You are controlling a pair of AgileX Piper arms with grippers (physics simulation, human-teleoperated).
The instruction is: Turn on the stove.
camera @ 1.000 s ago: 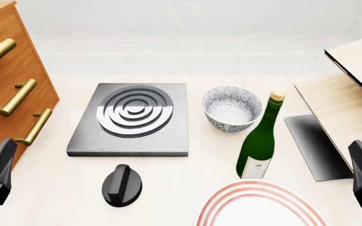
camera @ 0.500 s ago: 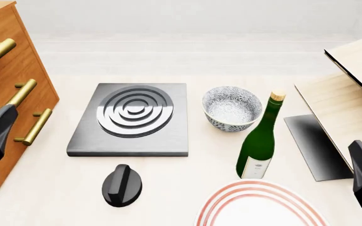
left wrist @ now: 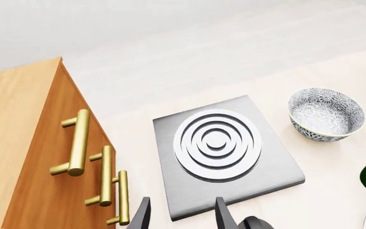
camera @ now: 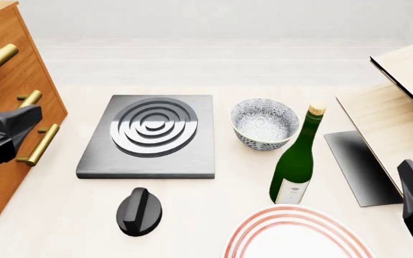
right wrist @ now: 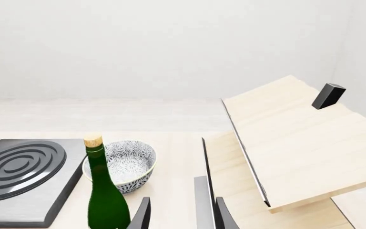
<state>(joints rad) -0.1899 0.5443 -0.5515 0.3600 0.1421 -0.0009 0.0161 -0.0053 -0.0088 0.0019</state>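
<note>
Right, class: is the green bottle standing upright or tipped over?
Upright. In the front view the bottle stands on its base beside the bowl, cork at the top; the right wrist view shows it vertical as well.

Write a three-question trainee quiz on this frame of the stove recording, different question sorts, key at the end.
1. True or false: the knob sits on top of the stove.
2. Multiple choice: what stands directly beside the patterned bowl, on its right in the front view? A) a mug B) a green bottle C) a kettle
3. Fill in: the left pincer is in front of the wooden ____ with brass handles.

Key
1. False: it rests on the table, nearer the camera than the slab.
2. B
3. Cabinet
</note>
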